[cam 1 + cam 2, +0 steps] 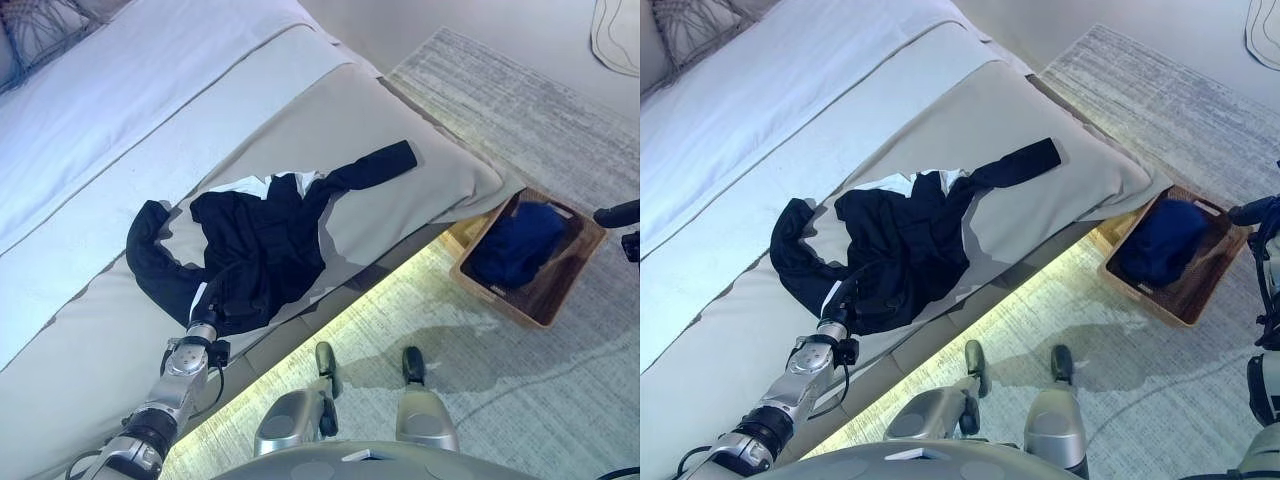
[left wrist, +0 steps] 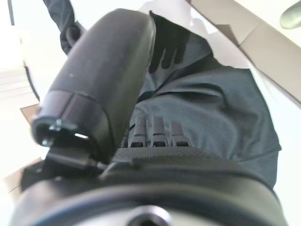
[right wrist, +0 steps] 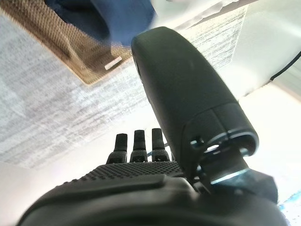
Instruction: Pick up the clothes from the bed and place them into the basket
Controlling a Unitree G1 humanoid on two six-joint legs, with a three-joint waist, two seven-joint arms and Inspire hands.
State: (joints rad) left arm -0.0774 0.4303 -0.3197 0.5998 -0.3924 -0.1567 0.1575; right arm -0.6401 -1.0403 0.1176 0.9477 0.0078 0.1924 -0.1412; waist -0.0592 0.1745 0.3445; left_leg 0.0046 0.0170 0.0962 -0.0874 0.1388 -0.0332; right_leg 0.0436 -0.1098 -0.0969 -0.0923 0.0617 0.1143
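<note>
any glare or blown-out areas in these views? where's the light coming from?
Left eye view: a yellow-green glow runs under the bed edge onto the rug, lighting it from below. Left wrist view: the bed sheet beside the black garment is washed out to white. Right wrist view: the floor past the basket is overexposed.

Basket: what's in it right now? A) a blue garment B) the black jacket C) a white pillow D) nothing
A: the basket on the rug beside the bed holds a bundled blue garment, while the black garment lies spread on the bed with the left hand at its near edge.
</note>
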